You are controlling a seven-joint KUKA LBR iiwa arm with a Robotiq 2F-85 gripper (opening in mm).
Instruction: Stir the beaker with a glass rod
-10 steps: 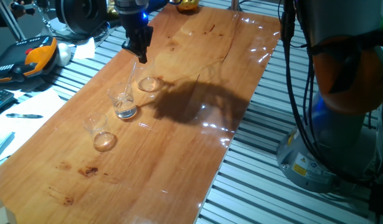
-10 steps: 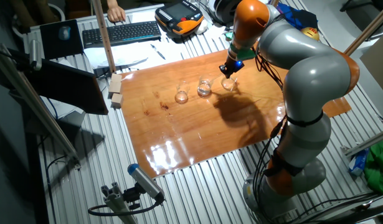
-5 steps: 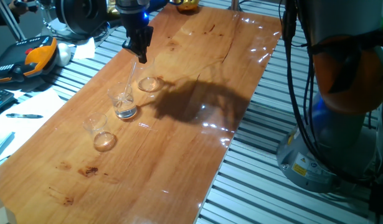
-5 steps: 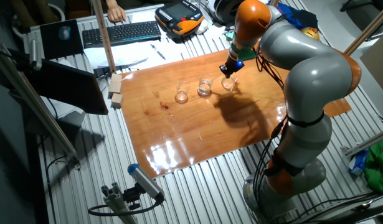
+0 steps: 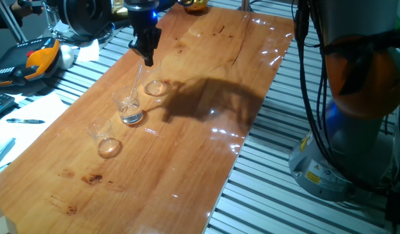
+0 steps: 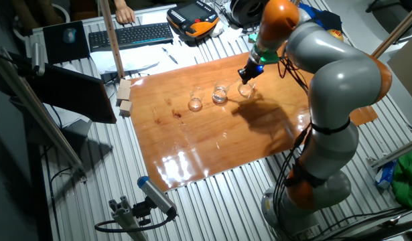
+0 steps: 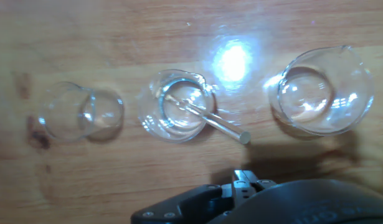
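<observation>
- Currently, glass rod leans inside middle beaker, upper end free.
- Gripper hovers above; jaws are closed.
- Wooden table bears three beakers.

No legible text or labels anywhere

On the wooden table three clear beakers stand in a slanted row. The gripper hangs above them, its fingers closed and clear of the glass rod, which slants down into the beaker in the middle (its base glints whitish). The wider beaker stands just beside it, and the smaller beaker stands nearer the camera.
</observation>
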